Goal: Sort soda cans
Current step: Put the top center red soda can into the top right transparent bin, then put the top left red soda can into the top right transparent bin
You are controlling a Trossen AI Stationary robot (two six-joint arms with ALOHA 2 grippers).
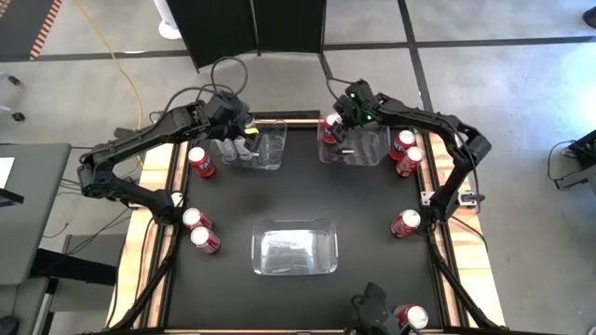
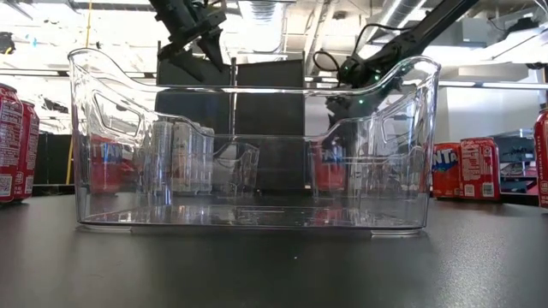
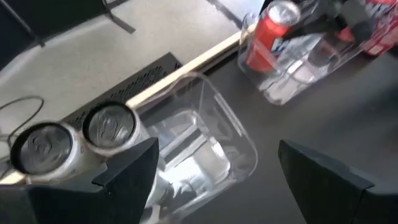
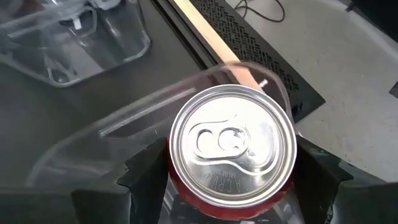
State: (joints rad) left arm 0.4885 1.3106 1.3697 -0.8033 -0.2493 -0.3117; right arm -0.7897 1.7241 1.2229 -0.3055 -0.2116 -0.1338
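Observation:
My right gripper [image 4: 231, 186] is shut on a red soda can [image 4: 233, 146] with a silver top. It holds the can at the far left corner of the clear far-right bin [image 1: 365, 149]. The left wrist view shows the same can [image 3: 268, 34] at that bin's corner. My left gripper [image 3: 227, 180] hangs open over the clear far-left bin [image 1: 264, 154], touching nothing. Several silver-grey cans [image 3: 74, 140] stand upright side by side at that bin's end. Other red cans stand upright on the black table at the left [image 1: 201, 161] and at the right [image 1: 406, 152]. My right gripper pinches the red can by its side wall [image 4: 176, 177], just under the top rim, one finger on each side. The fingers slant down from above. The can stays nearly upright, top up, its lower part inside the bin's corner. Whether it stands on the bin's floor is hidden.
A third clear bin [image 1: 294, 247] sits at the middle near the table's front edge. Three red cans [image 1: 199, 229] stand near the left edge, three [image 1: 405, 222] near the right edge and one [image 1: 411, 316] at the front right. Wooden rails border the table.

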